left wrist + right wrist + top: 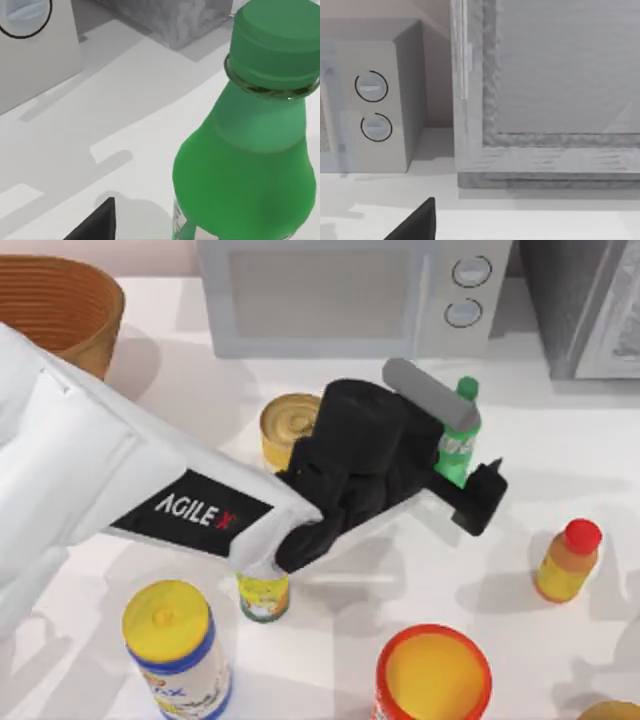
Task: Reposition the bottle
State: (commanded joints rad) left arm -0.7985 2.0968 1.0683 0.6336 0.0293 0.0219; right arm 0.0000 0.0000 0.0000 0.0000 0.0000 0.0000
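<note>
The bottle (460,445) is green with a green cap and stands upright on the white table (560,460), right of centre and in front of the microwave. My left arm reaches across from the left. Its gripper (462,452) is open around the bottle, with a grey finger (430,392) on the far side and a black finger (487,495) on the near side. In the left wrist view the bottle (250,165) looms close, and one dark finger (97,225) stands apart from it. A dark part of my right gripper (415,225) faces the grey cabinet.
A microwave (340,290) and a grey cabinet (590,300) line the back. A wicker basket (55,305) sits at the back left. A tin can (290,425), a yellow jar (263,595), a yellow-lidded canister (175,645), an orange tub (432,675) and a small orange bottle (568,560) stand around.
</note>
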